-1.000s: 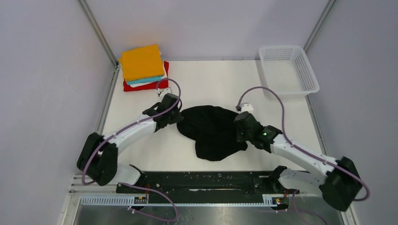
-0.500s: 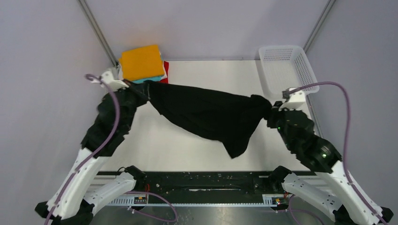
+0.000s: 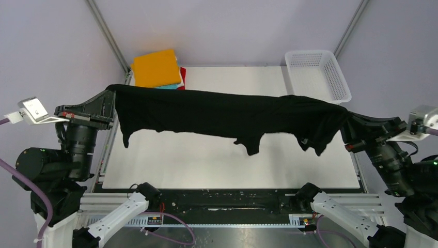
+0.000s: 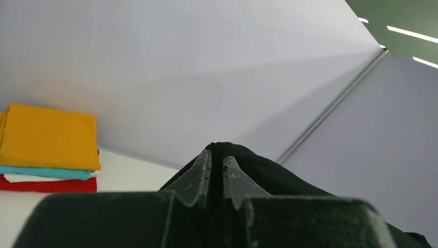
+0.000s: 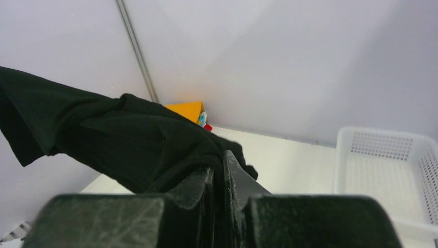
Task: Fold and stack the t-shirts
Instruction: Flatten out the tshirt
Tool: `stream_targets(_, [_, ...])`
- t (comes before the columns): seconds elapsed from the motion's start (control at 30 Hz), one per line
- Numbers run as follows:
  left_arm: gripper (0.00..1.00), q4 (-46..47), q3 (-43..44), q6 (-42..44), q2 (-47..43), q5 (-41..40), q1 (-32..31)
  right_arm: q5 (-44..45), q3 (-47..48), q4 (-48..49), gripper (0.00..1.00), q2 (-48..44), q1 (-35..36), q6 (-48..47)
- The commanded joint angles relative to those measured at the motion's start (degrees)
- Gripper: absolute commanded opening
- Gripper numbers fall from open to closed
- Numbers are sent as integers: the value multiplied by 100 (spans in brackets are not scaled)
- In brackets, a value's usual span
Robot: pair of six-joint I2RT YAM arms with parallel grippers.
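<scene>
Raised and pulled wide, black shirt [image 3: 222,113] hangs stretched (lower edge drooping).

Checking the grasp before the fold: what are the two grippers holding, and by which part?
The black t-shirt, stretched in the air: left gripper pinches one end, right gripper the other.

the left gripper [image 4: 216,155] has its two dark fingers pressed nearly together on a fold of the black shirt [image 4: 268,173], which bulges past their tips. at far left on the white table [image 4: 134,175] sits a folded stack: orange shirt [image 4: 49,135] on top, then teal shirt [image 4: 46,172], white shirt [image 4: 20,178] and red shirt [image 4: 49,185] at the bottom.
</scene>
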Motion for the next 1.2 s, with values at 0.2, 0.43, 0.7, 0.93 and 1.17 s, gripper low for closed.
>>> stream_targets(0.2, [0,-481,-266,-383,70,-567,19,2067,-24,751,3,805,-19,-1382])
stream_targets(0.43, [0,-884,-1224,-959,1199,-1947,84,2191,-888,1598,0,2204,-892,-1284])
stream_targets(0.7, [0,30,-1398,-944,3881,-719,1760,314,-1319,3219,0,4446,-2347,-756])
stream_targets(0.93, [0,119,130,-752,6667,-275,2133,37,282,3553,0,7011,-2679,-966])
stream_targets(1.17, [21,-364,1593,-825,8195,-194,2303,54,2158,2964,15,8898,-2740,-1151])
